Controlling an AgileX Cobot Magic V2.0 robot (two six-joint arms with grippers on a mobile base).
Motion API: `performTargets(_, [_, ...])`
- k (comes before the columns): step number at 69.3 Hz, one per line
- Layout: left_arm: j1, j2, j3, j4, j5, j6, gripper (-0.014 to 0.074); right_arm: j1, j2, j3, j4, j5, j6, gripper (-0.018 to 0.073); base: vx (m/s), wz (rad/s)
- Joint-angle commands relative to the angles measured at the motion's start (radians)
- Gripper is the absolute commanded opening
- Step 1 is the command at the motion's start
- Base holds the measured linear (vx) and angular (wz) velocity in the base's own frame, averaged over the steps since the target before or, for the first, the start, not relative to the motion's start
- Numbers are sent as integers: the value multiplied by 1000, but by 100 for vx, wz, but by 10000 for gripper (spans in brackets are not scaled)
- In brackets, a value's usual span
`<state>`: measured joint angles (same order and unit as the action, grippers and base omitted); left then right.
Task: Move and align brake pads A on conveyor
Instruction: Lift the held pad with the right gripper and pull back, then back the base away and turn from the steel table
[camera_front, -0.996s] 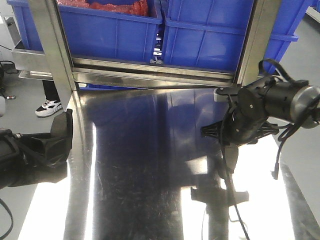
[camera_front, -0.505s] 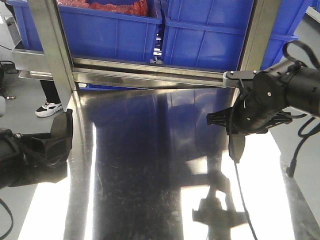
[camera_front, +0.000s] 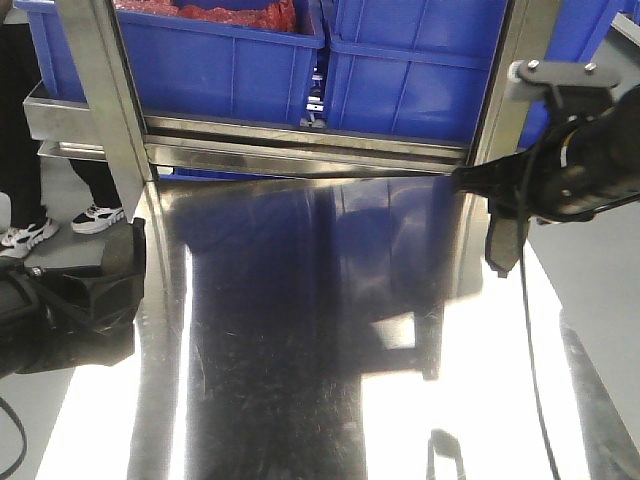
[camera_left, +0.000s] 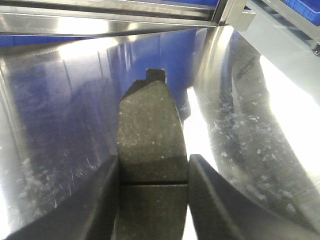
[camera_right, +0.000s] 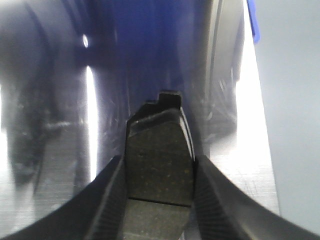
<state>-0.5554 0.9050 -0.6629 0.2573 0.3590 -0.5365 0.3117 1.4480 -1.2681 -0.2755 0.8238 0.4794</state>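
left jaws clamp one brake pad (camera_left: 150, 120), right jaws a second pad (camera_right: 159, 150); each long axis runs straight out beyond the tips, above the counter (camera_left: 60, 100).

Strong white glare on steel tabletop (camera_front: 280, 330) near left and right; centre dark, blue-tinted. Left wrist view sharp; right wrist view blurred, far field smeared.

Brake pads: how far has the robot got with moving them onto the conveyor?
Done: nothing to show, since no view takes in the conveyor or a laid pad. In hand: the left gripper is shut on one brake pad and the right gripper on a second pad, both over the steel tabletop. Left: carrying both to the belt and aligning them.
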Motion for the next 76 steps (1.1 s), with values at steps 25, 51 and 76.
performTargets(25, [-5, -13, -27, 10, -80, 0, 20, -1, -325, 173, -55, -116, -11, 4, 0, 0])
performTargets(51, [-5, -13, -27, 10, -80, 0, 20, -1, -412, 244, -61, -142, -11, 4, 0, 0])
performTargets(76, [-5, -13, -27, 10, -80, 0, 20, -1, -412, 244, -61, -138, -11, 4, 0, 0])
